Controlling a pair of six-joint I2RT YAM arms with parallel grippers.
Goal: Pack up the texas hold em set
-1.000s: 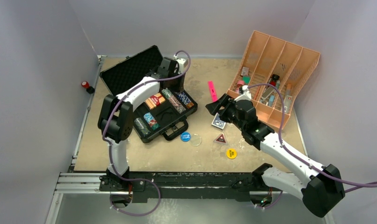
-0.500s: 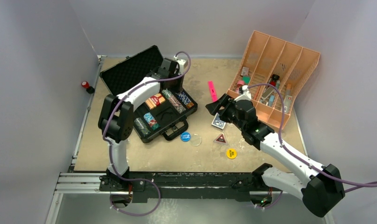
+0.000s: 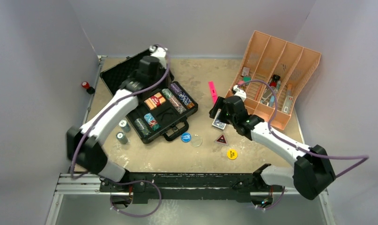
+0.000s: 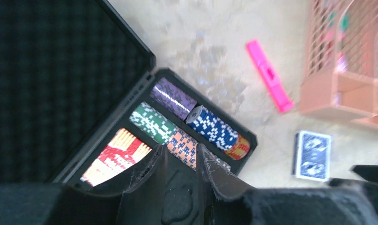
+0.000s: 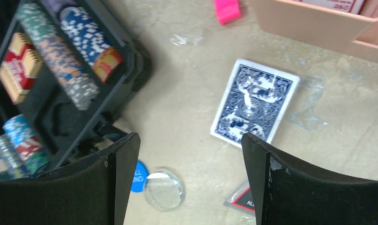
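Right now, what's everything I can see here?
case: 1, black, open, left on table
chips: rows, multicoloured, in case; 2 stacks left of it
red deck: 1, in case
blue deck: 1, under right claw
discs: 3, blue, clear, yellow, before case
triangle: 1, red-black, beside discs
marker: 1, pink, mid-table
tray: 1, orange, far right
knob: 1, red, beyond table's left edge
left claw: 1, black, over case, slightly open
right claw: 1, black, open over blue deck

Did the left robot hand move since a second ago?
Yes. In the top view the left gripper has swung left, from near the hinge to further over the open lid of the black case.
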